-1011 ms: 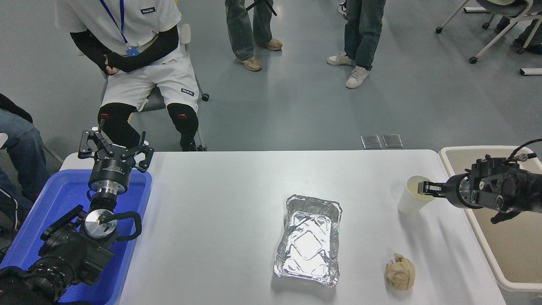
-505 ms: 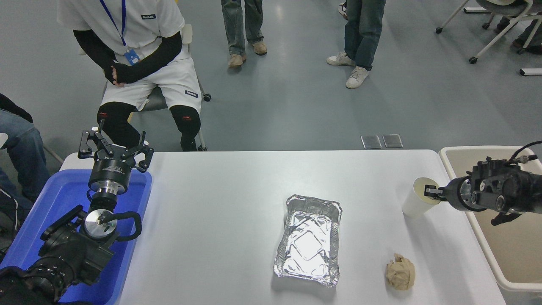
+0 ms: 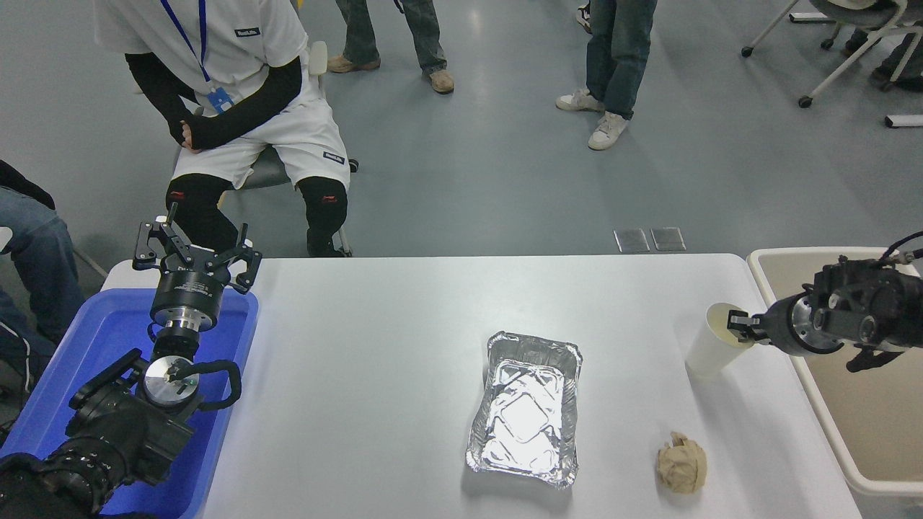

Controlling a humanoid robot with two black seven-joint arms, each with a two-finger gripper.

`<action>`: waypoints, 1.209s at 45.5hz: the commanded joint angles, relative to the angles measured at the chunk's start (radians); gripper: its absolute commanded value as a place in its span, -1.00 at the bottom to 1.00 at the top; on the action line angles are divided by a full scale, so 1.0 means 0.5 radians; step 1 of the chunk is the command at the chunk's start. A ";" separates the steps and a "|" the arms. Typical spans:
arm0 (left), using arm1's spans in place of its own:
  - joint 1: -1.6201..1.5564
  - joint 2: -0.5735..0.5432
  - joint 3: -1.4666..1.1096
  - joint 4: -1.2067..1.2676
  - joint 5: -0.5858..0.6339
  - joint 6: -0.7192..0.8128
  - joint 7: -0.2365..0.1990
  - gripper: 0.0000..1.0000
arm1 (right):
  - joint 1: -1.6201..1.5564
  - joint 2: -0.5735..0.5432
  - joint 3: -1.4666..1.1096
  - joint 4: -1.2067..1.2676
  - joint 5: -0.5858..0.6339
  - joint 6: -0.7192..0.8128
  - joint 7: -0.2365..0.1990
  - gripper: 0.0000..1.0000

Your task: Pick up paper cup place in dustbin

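My right gripper [image 3: 737, 322] pinches the paper cup [image 3: 714, 340] by its rim; light, thin-walled, easily crushed, so I judge gentle pressure best, dustbin [image 3: 782, 258] just right of the cup

White table [image 3: 375, 375]: foil tray [image 3: 525, 409] near ctr, tan paper ball [image 3: 681, 463] at 4 o'clock, blue tub [image 3: 72, 404] at 9.

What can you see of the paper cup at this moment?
The paper cup is plain cream-white, tapered, with a rolled rim and no print. It is tilted, mouth toward the right gripper, which is shut on its rim. It is near the table's right edge, beside the dustbin.
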 commanded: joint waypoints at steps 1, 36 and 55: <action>0.000 0.000 0.000 0.000 0.000 0.000 0.000 0.98 | 0.259 -0.110 -0.005 0.158 -0.028 0.296 0.001 -1.00; 0.000 0.000 0.000 0.000 0.000 0.000 0.000 0.98 | 1.281 -0.364 -0.168 0.554 -0.240 0.944 0.001 -1.00; 0.000 0.000 0.000 0.000 0.000 0.000 0.000 0.98 | 1.772 -0.367 -0.236 0.708 -0.332 0.944 -0.002 -1.00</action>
